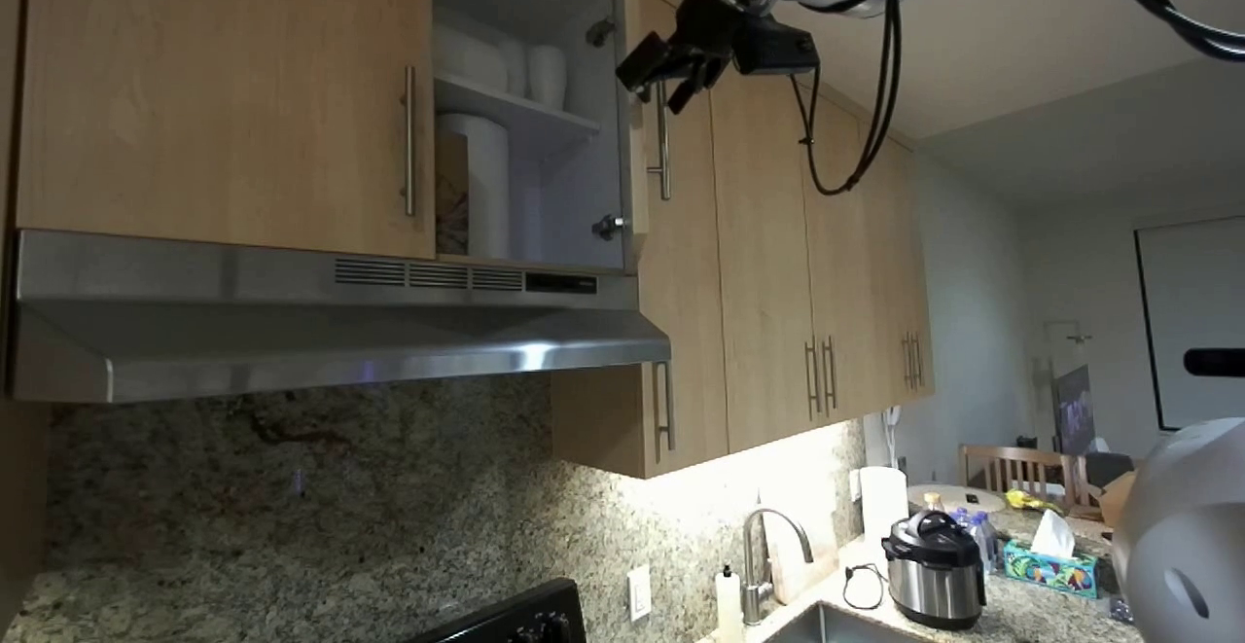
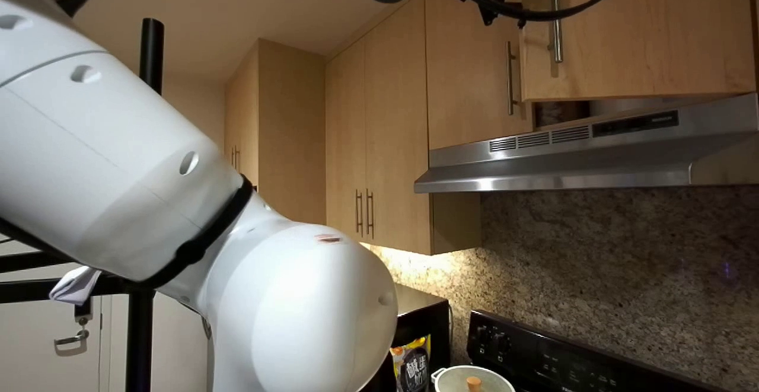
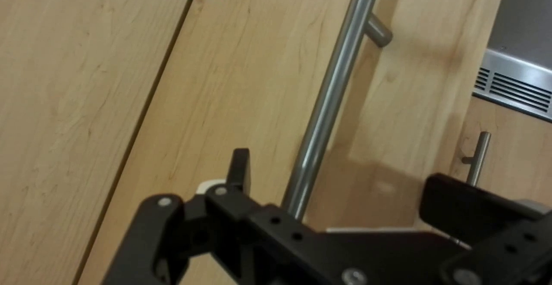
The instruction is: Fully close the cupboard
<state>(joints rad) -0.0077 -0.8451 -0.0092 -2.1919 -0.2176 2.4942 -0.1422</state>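
Tool (image 3: pixel 338 186), jaws spread, near steel handle (image 3: pixel 333 91), cupboard (image 1: pixel 321 98) partly open, white dishes (image 1: pixel 547 77) on shelf (image 1: pixel 545 120), white cylinder (image 1: pixel 488 186) beneath

The light beech-wood two-door cupboard (image 1: pixel 224 89) has smooth, satin, fine-grained doors; its long round bar handles (image 3: pixel 331 95) look like brushed steel. The white shelved interior (image 1: pixel 584 186) appears smooth and matt. The silver sloping range hood (image 1: pixel 340 332) is smooth metal with a glossy highlight. The black two-fingered gripper (image 3: pixel 336 177) looks matt, with shiny metal screw heads (image 3: pixel 354 276). The white rounded robot arm (image 2: pixel 320 297) is smooth and softly glossy.
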